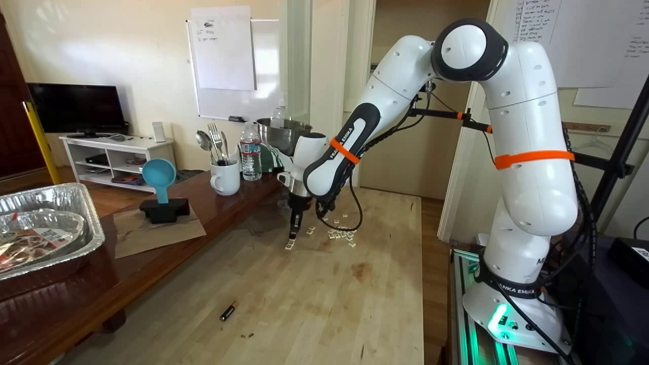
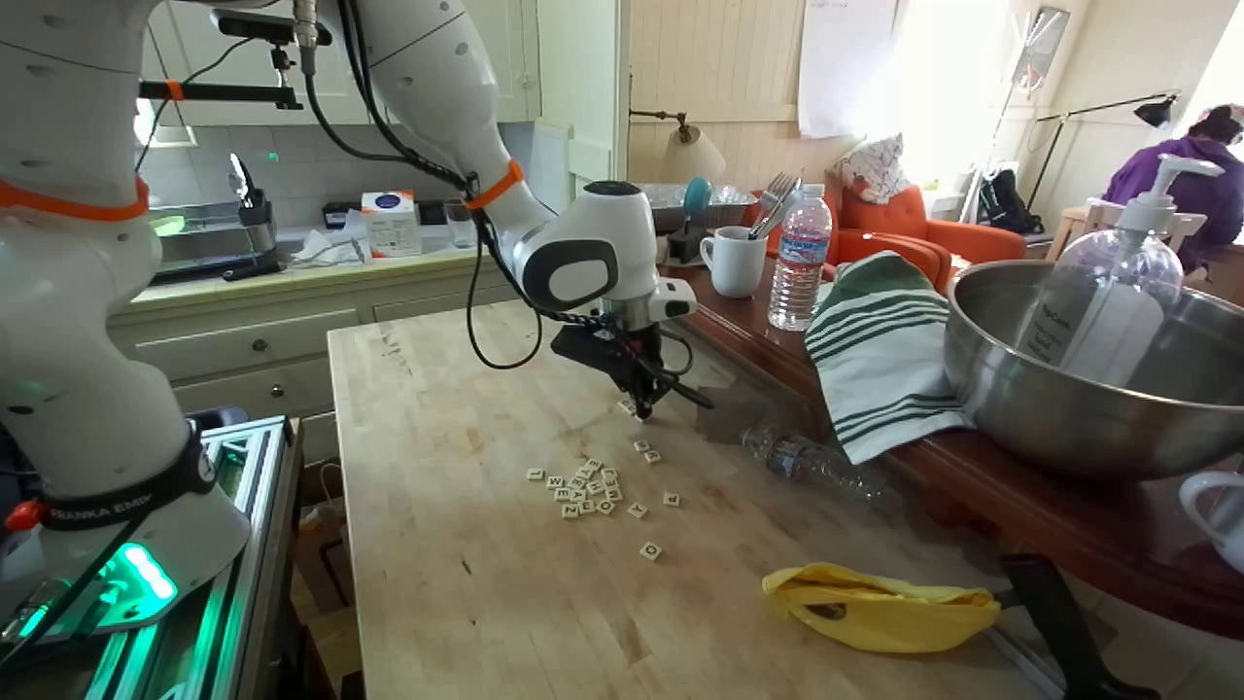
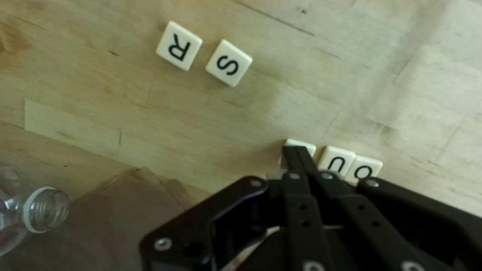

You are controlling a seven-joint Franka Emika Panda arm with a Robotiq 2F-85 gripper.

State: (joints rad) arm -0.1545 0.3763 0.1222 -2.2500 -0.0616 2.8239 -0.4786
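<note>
Fingers [image 3: 293,160] perhaps touch tile [image 3: 304,143]; wrist view reveals "U" [image 3: 336,160].

Well back, both exterior views faced roughly opposite ways across my bench [image 1: 324,314], sharing the letter tiles [image 2: 596,487]; the wrist view looked steeply down, close above, my tool [image 3: 297,152] toward five o'clock.

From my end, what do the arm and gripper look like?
The arm is glossy white with rounded segments, black trim lettered EMIKA, orange bands and black cables; a green light glows at its base. The gripper is black and angular, with slim straight fingers and silver screws.
</note>
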